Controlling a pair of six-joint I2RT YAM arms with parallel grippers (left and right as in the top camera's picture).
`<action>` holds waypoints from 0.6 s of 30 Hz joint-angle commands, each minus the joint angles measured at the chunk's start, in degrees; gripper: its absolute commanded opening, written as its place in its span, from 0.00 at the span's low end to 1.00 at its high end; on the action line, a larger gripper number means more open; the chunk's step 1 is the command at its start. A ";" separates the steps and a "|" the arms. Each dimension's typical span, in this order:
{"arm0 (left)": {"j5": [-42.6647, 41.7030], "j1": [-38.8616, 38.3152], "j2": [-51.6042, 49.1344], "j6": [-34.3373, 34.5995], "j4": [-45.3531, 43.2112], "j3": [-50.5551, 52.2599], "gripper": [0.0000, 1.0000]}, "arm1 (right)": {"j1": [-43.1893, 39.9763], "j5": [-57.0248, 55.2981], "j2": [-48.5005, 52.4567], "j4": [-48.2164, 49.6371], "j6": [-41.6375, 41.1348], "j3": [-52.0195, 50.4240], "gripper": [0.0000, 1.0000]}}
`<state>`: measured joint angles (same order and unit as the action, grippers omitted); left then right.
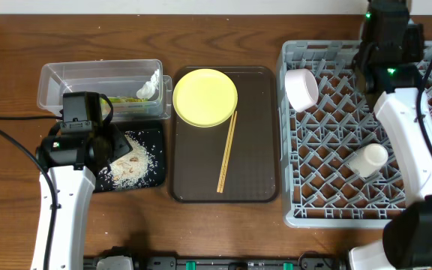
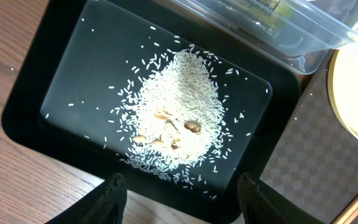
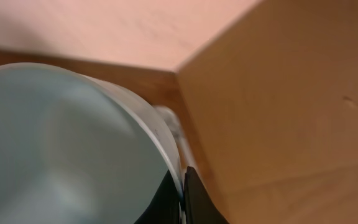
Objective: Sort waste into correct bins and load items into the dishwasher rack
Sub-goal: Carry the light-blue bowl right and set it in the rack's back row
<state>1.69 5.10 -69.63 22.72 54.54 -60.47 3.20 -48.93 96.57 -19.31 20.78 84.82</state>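
Near the table's left edge, my left hand (image 2: pixel 182 200) is hovering partly open over the black tray (image 2: pixel 61 74) and its heaped rice scraps (image 2: pixel 179 106). Behind it the clear tub (image 1: pixel 58 86) is holding the snack wrapper (image 1: pixel 126 100) and tissue (image 1: pixel 151 86). Mid-table, the yellow plate (image 1: pixel 205 96) and chopsticks (image 1: pixel 226 152) are sitting on the brown tray (image 1: pixel 261 150). Toward the right edge, the grey rack (image 1: pixel 328 112) is carrying a white bowl (image 1: pixel 301 88) and a cup (image 1: pixel 369 158). Near the far right corner, my right hand (image 3: pixel 182 200) is pinching the light blue bowl (image 3: pixel 61 143) by its rim.

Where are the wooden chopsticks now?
In the overhead view, the chopsticks lie on the brown tray, their far ends by the yellow plate's right edge.
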 commanded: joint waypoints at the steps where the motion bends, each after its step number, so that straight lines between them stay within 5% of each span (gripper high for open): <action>1: 0.24 0.24 0.39 0.55 0.07 -0.42 0.60 | -1.97 -5.73 3.91 0.02 5.05 0.72 0.01; 18: 0.24 0.24 0.39 0.55 0.09 -0.42 0.61 | 0.94 -3.30 12.13 -3.91 -1.07 0.57 0.01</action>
<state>1.69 5.10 -69.63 22.72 54.46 -60.47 3.36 -52.03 107.39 -22.96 21.69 84.79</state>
